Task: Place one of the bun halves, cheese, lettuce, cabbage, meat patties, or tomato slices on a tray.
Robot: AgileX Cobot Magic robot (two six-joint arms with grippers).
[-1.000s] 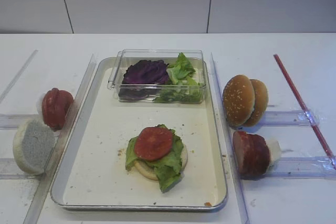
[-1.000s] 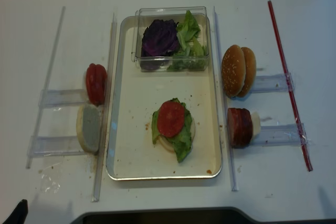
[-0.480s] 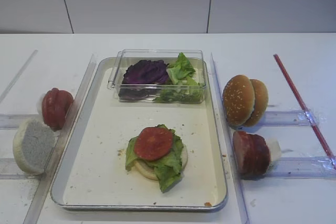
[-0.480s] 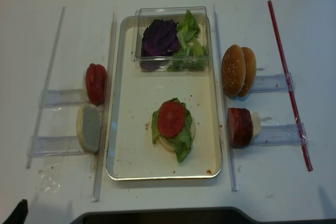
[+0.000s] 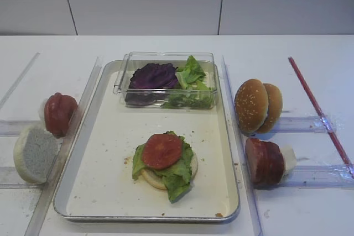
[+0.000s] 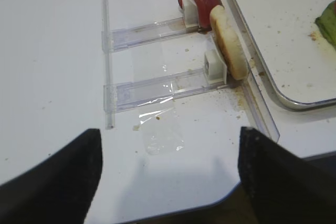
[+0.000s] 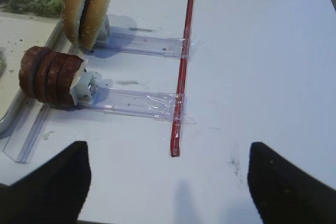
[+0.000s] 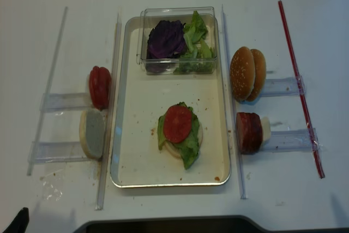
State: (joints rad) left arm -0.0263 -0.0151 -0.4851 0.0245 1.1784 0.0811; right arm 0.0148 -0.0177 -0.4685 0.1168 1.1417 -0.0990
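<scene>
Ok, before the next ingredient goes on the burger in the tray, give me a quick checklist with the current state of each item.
1. Stack on tray, bun half, lettuce, tomato slice: ok.
2. Meat patties upright in right holder: ok.
3. Sesame bun halves in place: ok.
4. Left gripper open, holding nothing: ok.
5. Right gripper open, holding nothing: ok.
6. Cheese location: cannot tell.

The worktop (image 5: pixel 166 45) is white. The tray (image 5: pixel 99 192) is silver with a cream floor. On it, a red tomato slice (image 5: pixel 161 150) sits on light green lettuce (image 5: pixel 177 175). The clear box (image 5: pixel 166 56) holds dark purple cabbage (image 5: pixel 154 75). The bun halves (image 5: pixel 257 105) are tan with small pale seeds. The meat patties (image 5: pixel 264 161) are dark red-brown. A thin stick (image 5: pixel 315 103) is red.
</scene>
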